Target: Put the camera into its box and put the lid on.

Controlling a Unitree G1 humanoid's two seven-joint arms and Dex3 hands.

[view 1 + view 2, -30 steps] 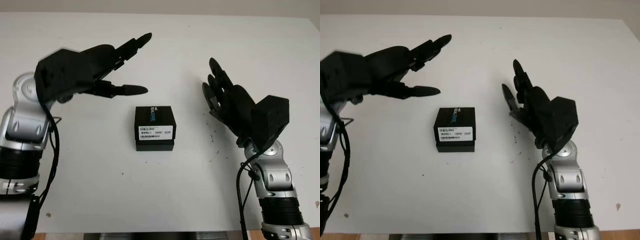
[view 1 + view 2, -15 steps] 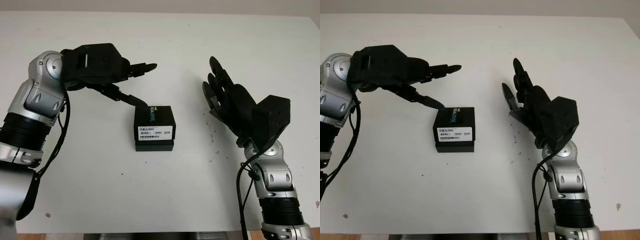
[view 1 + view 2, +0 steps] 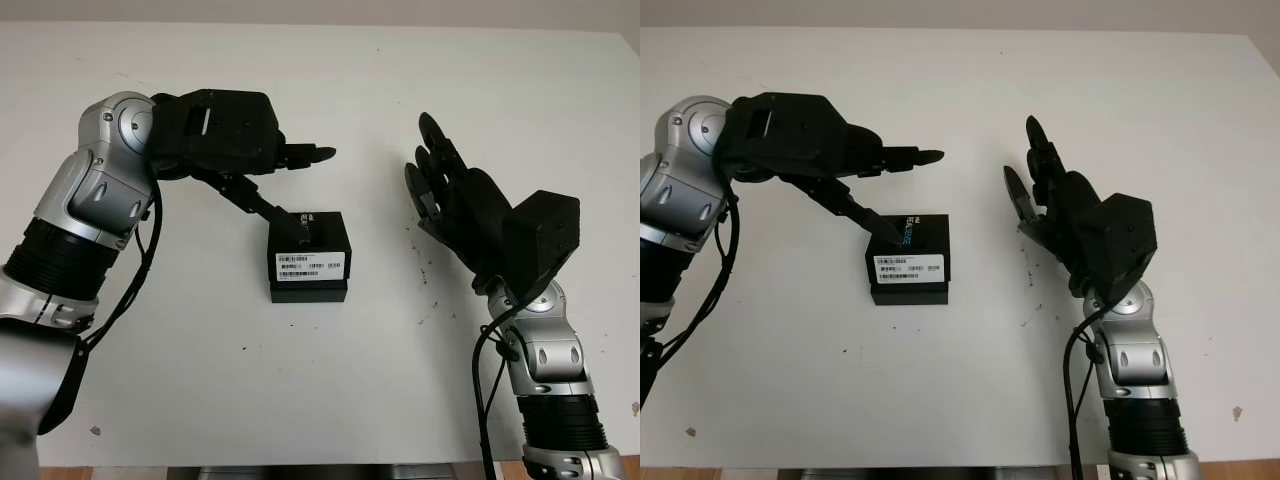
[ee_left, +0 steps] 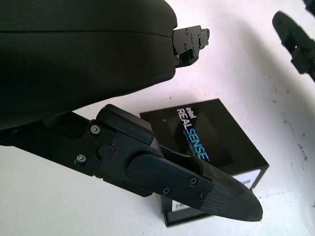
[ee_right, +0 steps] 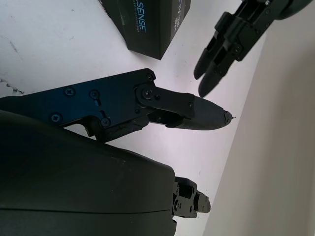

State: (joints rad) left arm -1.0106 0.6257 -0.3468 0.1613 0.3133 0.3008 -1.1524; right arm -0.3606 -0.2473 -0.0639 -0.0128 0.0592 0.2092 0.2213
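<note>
White table — a black box sits near its middle, lid on, white barcode label on the near face, blue and white lettering on top. The camera itself cannot be seen.

The left hand reaches in over the box's far left corner. It holds nothing; fingers uncurled. One finger slants down so its tip is at the lid's top edge — whether it touches cannot be told. The other fingers point past the box, above the table.

The right hand is raised well to the right of the box, apart from it, open, fingers pointing away from the robot.
</note>
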